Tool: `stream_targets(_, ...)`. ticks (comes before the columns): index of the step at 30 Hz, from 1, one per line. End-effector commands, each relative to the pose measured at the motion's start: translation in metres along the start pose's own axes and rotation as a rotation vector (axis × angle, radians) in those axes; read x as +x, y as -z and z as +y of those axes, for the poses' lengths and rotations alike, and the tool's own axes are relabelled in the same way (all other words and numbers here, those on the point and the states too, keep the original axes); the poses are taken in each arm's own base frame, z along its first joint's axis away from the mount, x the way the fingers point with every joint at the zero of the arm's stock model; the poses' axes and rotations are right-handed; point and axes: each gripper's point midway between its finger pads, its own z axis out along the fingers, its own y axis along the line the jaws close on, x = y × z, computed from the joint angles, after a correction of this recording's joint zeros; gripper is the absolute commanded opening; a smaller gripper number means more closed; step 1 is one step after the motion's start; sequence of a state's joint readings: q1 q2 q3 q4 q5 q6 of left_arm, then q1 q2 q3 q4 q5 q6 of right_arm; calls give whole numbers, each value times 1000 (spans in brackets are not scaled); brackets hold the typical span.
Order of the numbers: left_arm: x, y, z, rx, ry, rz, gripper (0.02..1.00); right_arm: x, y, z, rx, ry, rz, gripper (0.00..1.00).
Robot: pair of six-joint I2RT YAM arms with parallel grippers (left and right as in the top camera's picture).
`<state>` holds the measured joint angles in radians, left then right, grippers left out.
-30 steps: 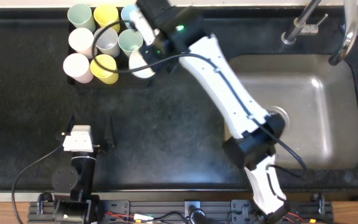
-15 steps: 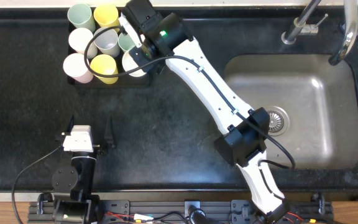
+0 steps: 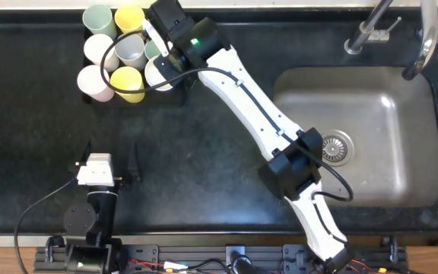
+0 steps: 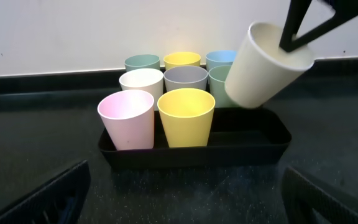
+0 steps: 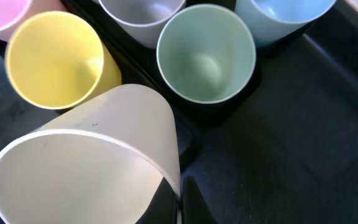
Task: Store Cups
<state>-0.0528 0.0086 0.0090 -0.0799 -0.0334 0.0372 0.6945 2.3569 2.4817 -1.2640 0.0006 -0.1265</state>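
A black tray [image 4: 253, 147] at the counter's back left holds several upright cups, among them a pink cup [image 4: 128, 118], a yellow cup [image 4: 186, 116] and a pale green cup [image 5: 206, 53]. My right gripper [image 4: 294, 42] is shut on the rim of a white cup [image 4: 263, 67]. It holds the cup tilted just above the tray's near right corner, beside the yellow cup [image 5: 55, 59]. From above, the white cup [image 3: 158, 74] sits at the tray's right end. My left gripper [image 3: 111, 157] stands open near the front left, well short of the tray.
A steel sink [image 3: 371, 152] with a faucet [image 3: 371, 30] takes up the right side. A wall runs right behind the tray. Bare dark counter [image 3: 204, 167] lies between the tray and the arm bases.
My right arm has swung left and lowered the white cup closer to the tray's right end. The left arm has not moved.
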Motion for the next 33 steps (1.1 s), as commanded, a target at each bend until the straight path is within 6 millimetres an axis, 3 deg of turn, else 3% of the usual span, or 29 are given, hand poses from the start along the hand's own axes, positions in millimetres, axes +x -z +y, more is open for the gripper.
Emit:
stream_targets(1,-1,0,-1,8,-18,-4,998,-2,-18,7,-30,0,4,42)
stream_targets(15,-1,0,-1,8,-19,-4,998,17,-53,-3,-26,-1,82,45)
stream_targets(33,-1,0,-1,8,-19,-4,998,31,-58,-1,-63,-12,128,45)
